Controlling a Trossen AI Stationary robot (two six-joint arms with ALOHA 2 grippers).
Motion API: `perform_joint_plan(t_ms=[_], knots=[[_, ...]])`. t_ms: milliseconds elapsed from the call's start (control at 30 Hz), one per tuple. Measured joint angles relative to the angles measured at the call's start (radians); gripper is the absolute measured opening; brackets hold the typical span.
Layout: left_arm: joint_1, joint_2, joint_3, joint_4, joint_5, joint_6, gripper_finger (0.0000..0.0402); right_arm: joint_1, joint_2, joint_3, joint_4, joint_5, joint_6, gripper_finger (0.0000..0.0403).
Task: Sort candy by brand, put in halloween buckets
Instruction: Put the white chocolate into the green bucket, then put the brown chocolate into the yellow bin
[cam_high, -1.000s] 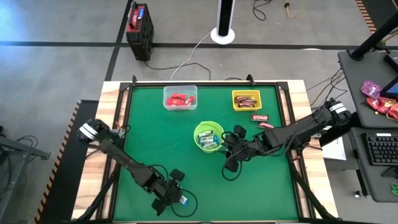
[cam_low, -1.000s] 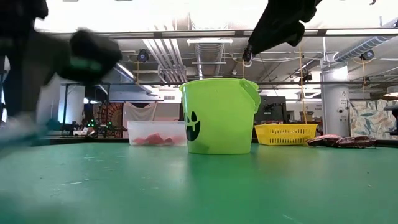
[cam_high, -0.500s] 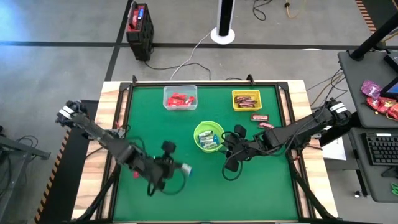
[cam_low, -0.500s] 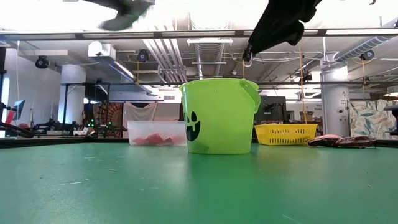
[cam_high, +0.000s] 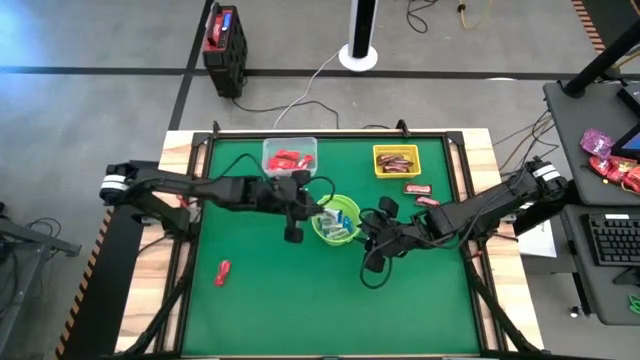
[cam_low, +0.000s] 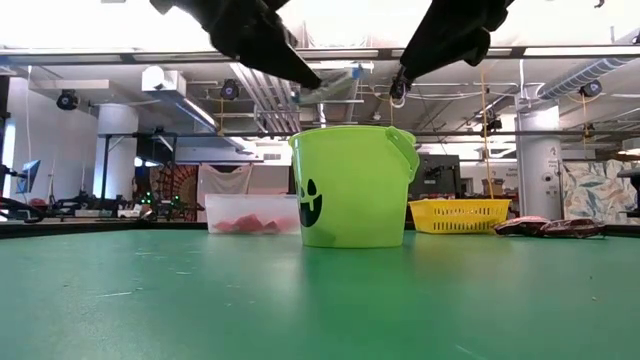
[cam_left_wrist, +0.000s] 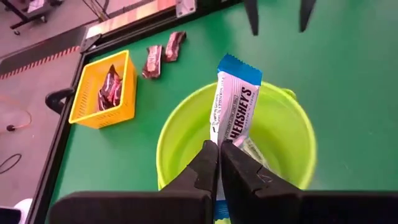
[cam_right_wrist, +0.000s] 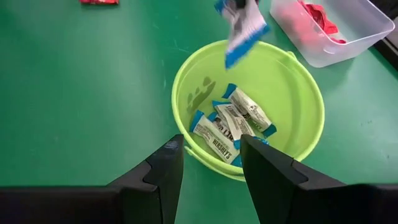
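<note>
My left gripper (cam_left_wrist: 219, 144) hangs over the lime-green bucket (cam_high: 336, 221), shut on a blue-and-white candy bar (cam_left_wrist: 235, 99). In the low view the bar (cam_low: 332, 84) is above the bucket's rim (cam_low: 345, 130). Several blue-and-white bars (cam_right_wrist: 227, 121) lie on the bucket's floor. My right gripper (cam_right_wrist: 211, 142) is open and holds nothing, just to the right of the bucket in the high view (cam_high: 366, 236). The clear box (cam_high: 290, 157) holds red bars, and the yellow basket (cam_high: 396, 159) holds dark brown ones. Both stand near the far edge. My left gripper pinches the blue-and-white bar between its two shut fingers (cam_left_wrist: 208, 163) around the bar's middle. The fingers lie along the bar and reach in from the table's left, slanting down. The bar sticks out past the fingertips, lifted clear over the bucket's opening.
One red bar (cam_high: 221, 272) lies alone on the green mat toward the near left. Two dark brown bars (cam_high: 422, 194) lie right of the bucket, below the yellow basket. A raised frame (cam_high: 205, 140) borders the mat. The near half of the mat shows bare green.
My left gripper has risen from the near edge of the table and swung toward the far right until it hangs over the lime-green bucket, carrying the blue-and-white bar lifted clear with it. The right arm has kept still.
</note>
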Motion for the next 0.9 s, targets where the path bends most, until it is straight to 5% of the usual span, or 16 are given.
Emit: perform_joint_plan(t_ms=[300,633,767,900], knots=[[0.015,0.089,0.036,0.031,0.007,0.023,0.0008,-0.002,-0.034,0.001,-0.019,0.041,0.02,0.0151],[0.019,0.134,0.085,0.009,0.003,0.029,0.0091,-0.002,-0.047,0.001,-0.02,0.079,0.062,0.0151],[0.014,0.12,0.124,-0.091,0.003,0.009,0.0108,-0.03,-0.05,0.004,-0.09,0.141,0.272,0.015],[-0.023,0.064,0.103,-0.138,0.003,-0.051,0.0104,-0.121,-0.049,0.046,-0.403,0.118,0.518,0.015]])
